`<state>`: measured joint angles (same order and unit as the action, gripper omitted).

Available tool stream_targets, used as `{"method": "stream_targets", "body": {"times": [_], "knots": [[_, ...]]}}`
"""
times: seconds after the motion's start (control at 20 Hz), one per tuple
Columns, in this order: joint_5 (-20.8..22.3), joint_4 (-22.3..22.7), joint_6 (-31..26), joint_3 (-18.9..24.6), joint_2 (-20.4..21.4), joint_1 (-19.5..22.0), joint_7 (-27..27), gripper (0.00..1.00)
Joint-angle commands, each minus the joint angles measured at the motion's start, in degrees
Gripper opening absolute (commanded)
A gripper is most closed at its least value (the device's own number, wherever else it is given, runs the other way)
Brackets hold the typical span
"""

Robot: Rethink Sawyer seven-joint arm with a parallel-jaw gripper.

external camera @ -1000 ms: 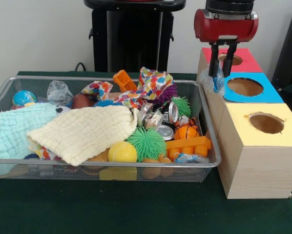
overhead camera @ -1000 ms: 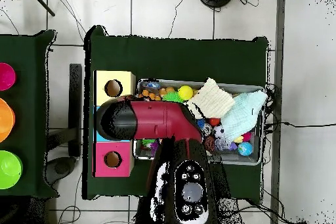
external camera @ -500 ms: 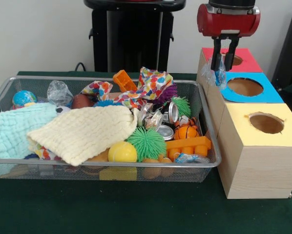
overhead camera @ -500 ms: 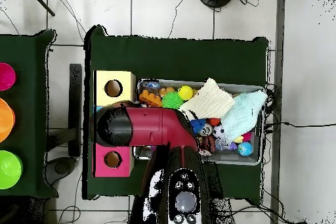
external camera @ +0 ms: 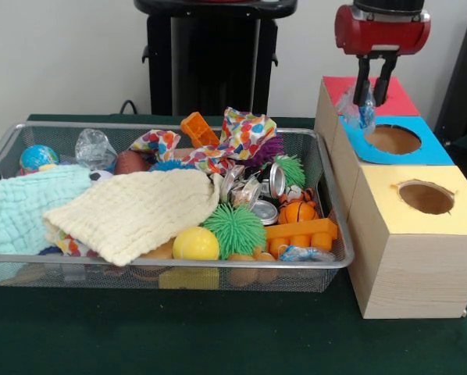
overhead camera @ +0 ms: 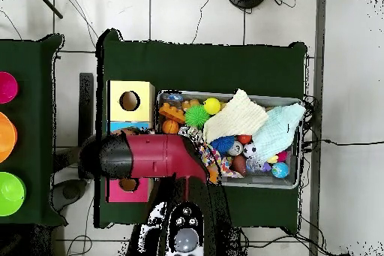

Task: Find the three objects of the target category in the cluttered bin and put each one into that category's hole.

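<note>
My gripper (external camera: pixel 370 103) hangs at the upper right of the front view, shut on a wad of clear plastic film (external camera: pixel 358 116) with blue print. The wad dangles over the left edge of the blue face, just left of the large round hole (external camera: pixel 392 139). A second wad (external camera: pixel 94 147) lies at the far left of the wire mesh bin (external camera: pixel 163 262). A third wad (external camera: pixel 302 253) lies in the bin's front right corner. In the overhead view the red arm (overhead camera: pixel 154 155) covers the gripper and the blue box.
The red-faced box (external camera: pixel 395 100) stands behind the blue one and the yellow-faced box (external camera: pixel 411 201) in front. The bin holds a cream cloth (external camera: pixel 132 211), a mint cloth (external camera: pixel 19 209), green spiky balls (external camera: pixel 233 228), metal tins (external camera: pixel 263 209), a yellow ball (external camera: pixel 195 244) and orange blocks (external camera: pixel 300 233).
The gripper has carried the wad rightward, from beside the boxes' left wall to over the blue face's left edge.
</note>
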<state>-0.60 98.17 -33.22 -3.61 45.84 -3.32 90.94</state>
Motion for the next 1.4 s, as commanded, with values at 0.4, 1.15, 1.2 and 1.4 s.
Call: {"method": "stream_targets", "body": {"times": [0.4,1.15,1.2,1.4], "knots": [[-4.74,4.06,-1.26,-2.19,-2.57,-3.35,16.82,0.0],[-6.1,4.76,3.86,-2.25,-6.07,-3.95,16.82,0.0],[-6.18,4.78,4.1,-2.24,-6.26,-4.01,16.89,0.0],[-6.52,5.21,4.96,-2.47,-6.59,-4.67,17.54,0.0]]}}
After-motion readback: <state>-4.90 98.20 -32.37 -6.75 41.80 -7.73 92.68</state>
